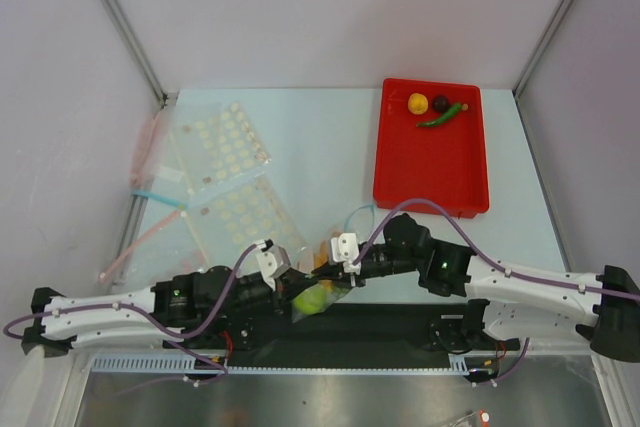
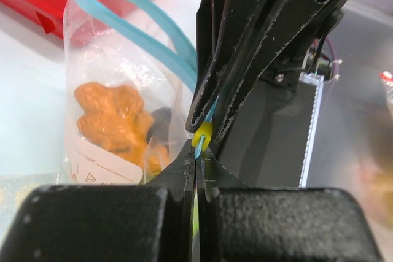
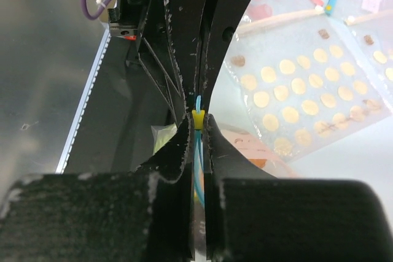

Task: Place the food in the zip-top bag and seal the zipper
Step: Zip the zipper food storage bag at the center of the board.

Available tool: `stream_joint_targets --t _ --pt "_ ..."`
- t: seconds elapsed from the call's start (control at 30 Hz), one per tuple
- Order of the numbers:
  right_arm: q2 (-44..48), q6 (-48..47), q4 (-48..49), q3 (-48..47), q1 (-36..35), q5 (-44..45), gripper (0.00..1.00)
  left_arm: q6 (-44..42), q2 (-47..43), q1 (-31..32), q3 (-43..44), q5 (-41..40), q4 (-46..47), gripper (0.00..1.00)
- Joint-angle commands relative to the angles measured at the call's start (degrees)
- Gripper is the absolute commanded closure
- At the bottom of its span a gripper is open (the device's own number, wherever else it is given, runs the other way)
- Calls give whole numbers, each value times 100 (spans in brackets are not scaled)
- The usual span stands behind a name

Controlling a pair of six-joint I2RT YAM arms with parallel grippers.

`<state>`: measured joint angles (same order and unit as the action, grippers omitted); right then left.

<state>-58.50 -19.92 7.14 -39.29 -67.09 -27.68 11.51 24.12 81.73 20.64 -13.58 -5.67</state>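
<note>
Zip-top bag (image 2: 104, 72), limp, light and slippery, is held near-left of the red tray (image 1: 430, 177), left gripper (image 2: 196, 151) and right gripper (image 3: 198, 121) both clamped on its stiffer zipper (image 2: 147, 44), apparently the surest hold.

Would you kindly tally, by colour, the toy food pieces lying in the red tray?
Yellow piece: 1
Dark purple ball: 1
Green chili: 1
Total in the red tray: 3
</note>
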Motion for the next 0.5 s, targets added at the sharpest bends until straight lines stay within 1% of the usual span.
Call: stream_joint_targets --t 0.0,0.13,0.33,0.47 --pt "40 94 77 -228 -41 166 100 44 -460 27 194 -136 119 100" --pt "40 147 34 -281 -32 281 100 193 -803 27 291 -249 -91 100" --pt "102 173 -168 -343 38 465 100 466 -1155 27 554 -663 -548 100" --pt "163 410 -247 -369 362 466 100 642 -1515 27 660 -1040 -812 100"
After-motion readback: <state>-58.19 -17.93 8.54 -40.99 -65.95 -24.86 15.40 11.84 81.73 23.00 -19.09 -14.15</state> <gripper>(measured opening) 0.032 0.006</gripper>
